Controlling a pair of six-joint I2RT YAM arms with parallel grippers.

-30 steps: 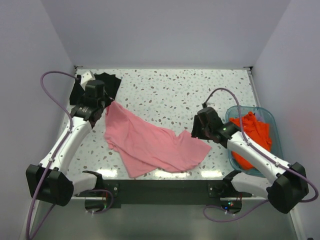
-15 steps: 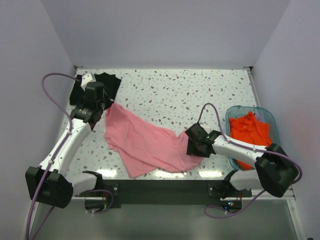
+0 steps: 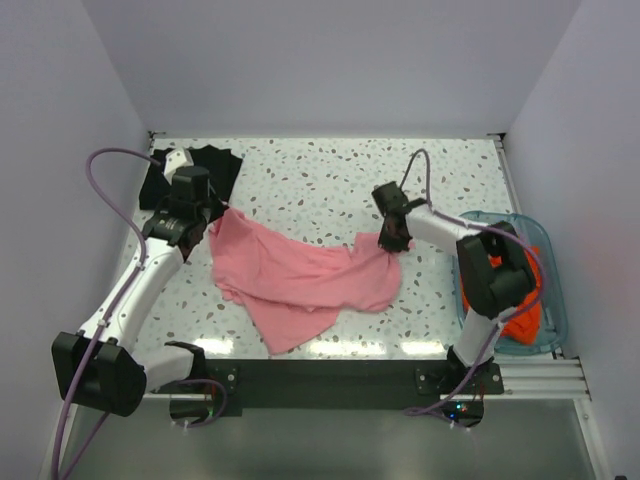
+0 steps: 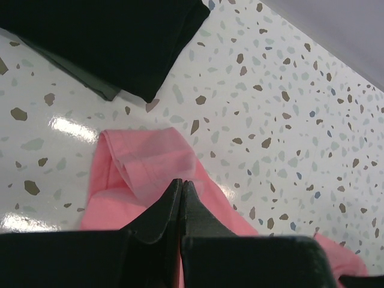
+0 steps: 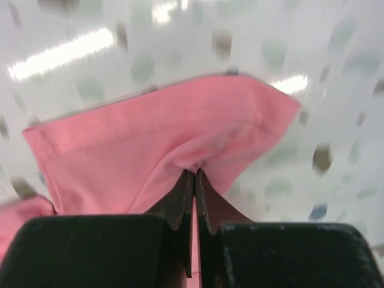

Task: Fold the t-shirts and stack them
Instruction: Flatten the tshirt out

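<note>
Two edges of the pink t-shirt (image 3: 300,282) pinched — by left gripper (image 4: 181,185) and right gripper (image 5: 195,175) — table (image 3: 330,180) stretching beyond.

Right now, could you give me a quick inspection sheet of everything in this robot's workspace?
Surface: speckled white table, glossy.
Job's things: pink t-shirt crumpled at centre; black t-shirt folded at far left corner; orange-red t-shirts heaped in teal plastic tub at the right edge.
Clutter: nothing seen.
Grippers: left gripper shut on pink t-shirt's left end; right gripper shut on its right end.
Cables: purple cable looping off each arm.
Surroundings: plain pale walls.
</note>
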